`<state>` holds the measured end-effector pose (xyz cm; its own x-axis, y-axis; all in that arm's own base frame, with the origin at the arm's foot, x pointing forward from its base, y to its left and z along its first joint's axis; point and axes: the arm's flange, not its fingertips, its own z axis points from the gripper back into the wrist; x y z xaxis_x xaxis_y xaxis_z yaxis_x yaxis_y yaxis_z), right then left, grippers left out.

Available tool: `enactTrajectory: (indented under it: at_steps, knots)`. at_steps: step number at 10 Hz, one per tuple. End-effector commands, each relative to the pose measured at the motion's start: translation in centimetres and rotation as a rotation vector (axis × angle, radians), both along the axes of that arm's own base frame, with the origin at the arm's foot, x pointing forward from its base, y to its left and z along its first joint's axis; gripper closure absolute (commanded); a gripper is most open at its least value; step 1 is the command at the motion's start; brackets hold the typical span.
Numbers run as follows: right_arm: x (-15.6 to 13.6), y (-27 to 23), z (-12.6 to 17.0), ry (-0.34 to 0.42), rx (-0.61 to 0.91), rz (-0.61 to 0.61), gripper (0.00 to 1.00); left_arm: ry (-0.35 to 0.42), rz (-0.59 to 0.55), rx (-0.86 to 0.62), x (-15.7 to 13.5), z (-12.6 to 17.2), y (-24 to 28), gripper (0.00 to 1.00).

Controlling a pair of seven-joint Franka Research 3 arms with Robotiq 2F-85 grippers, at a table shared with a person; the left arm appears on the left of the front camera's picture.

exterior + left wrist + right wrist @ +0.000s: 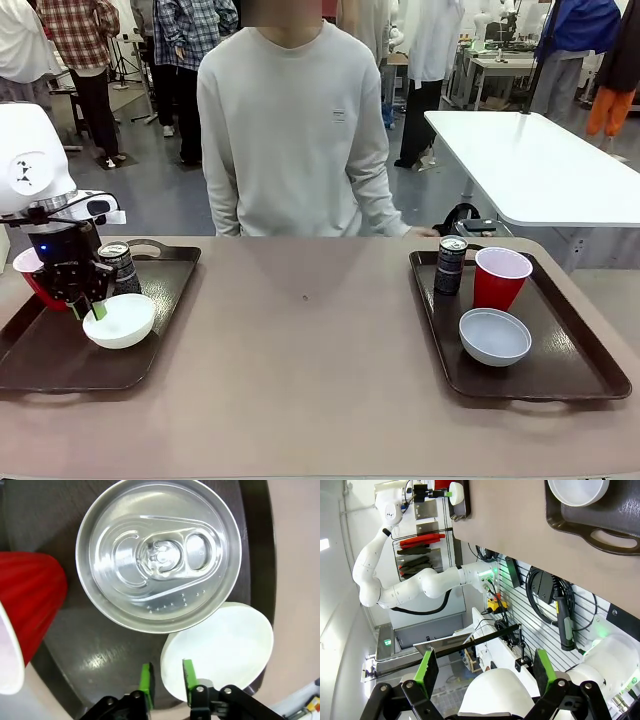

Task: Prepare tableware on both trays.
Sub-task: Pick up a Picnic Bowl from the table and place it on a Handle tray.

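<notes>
On the left tray (60, 365) we see a white bowl (120, 320) near its right edge, with a black can (120, 268) just behind it and a red cup (32, 272) toward the tray's far left corner. Our left gripper (90, 308) hangs over the bowl's far-left rim; in our left wrist view the gripper (166, 677) has one green pad (146, 677) outside the bowl (225, 650) and the other inside, the rim between them with a little space on each side, so the fingers look slackened and not clamped on it. In the same view the can (159, 555) shows its silver top beside the bowl, and the cup (27, 610) lies at the left edge, all on the dark tray (95, 655). On the right tray (565, 370) another can (451, 265) stands at the far left corner, touching or just beside a red cup (500, 277), and a second bowl (494, 336) sits nearer us in the middle. Our right wrist view shows our right gripper (482, 670) with its fingers spread wide on nothing, off the table (520, 520), whose near edge carries that tray (615, 535) and bowl (577, 491). A person (290, 130) in a pale sweatshirt stands at the table's (300, 370) far edge.
</notes>
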<state>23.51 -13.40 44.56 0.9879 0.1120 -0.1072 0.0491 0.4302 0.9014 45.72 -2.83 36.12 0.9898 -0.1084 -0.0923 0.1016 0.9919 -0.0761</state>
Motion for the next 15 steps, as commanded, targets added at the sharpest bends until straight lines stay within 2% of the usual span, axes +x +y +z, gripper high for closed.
enactTrajectory:
  at_steps: [1,2,3,4,5,7,8,9,11,12,15]
  knots:
    - [-0.1,0.1,0.3,-0.003,0.016,-0.009,0.00,-0.004,-0.013,0.019,-0.2,1.0,0.3,0.40]
    - [-0.1,0.1,0.3,-0.003,0.016,-0.009,0.00,-0.017,-0.014,0.013,-0.6,1.7,0.2,0.36]
    - [-0.1,0.1,0.3,-0.003,0.016,-0.009,0.00,-0.022,-0.001,-0.010,-1.1,2.5,-0.2,0.20]
    - [-0.1,0.1,0.3,-0.003,0.016,-0.009,0.00,-0.038,-0.005,-0.023,-1.6,3.4,-0.7,0.16]
    - [-0.1,0.1,0.3,-0.003,0.016,-0.009,0.00,-0.058,-0.009,-0.038,-2.1,4.4,-1.1,0.00]
    - [-0.1,0.1,0.3,-0.003,0.016,-0.009,0.00,-0.108,0.027,-0.077,-3.1,7.0,-2.5,0.00]
    - [-0.1,0.1,0.3,-0.003,0.016,-0.009,0.00,-0.137,0.025,-0.130,-3.9,8.6,-2.9,0.05]
    - [-0.1,0.1,0.3,-0.003,0.016,-0.009,0.00,-0.165,0.047,-0.178,-4.6,10.1,-3.0,0.05]
    - [-0.1,0.1,0.3,-0.003,0.016,-0.009,0.00,-0.212,0.109,-0.189,-5.9,12.0,-2.7,0.05]
    - [-0.1,0.1,0.3,-0.003,0.016,-0.009,0.00,-0.171,0.038,-0.158,-3.9,11.1,-3.1,0.05]
    - [-0.1,0.1,0.3,-0.003,0.016,-0.009,0.00,-0.171,0.038,-0.158,-3.9,11.1,-3.1,0.05]
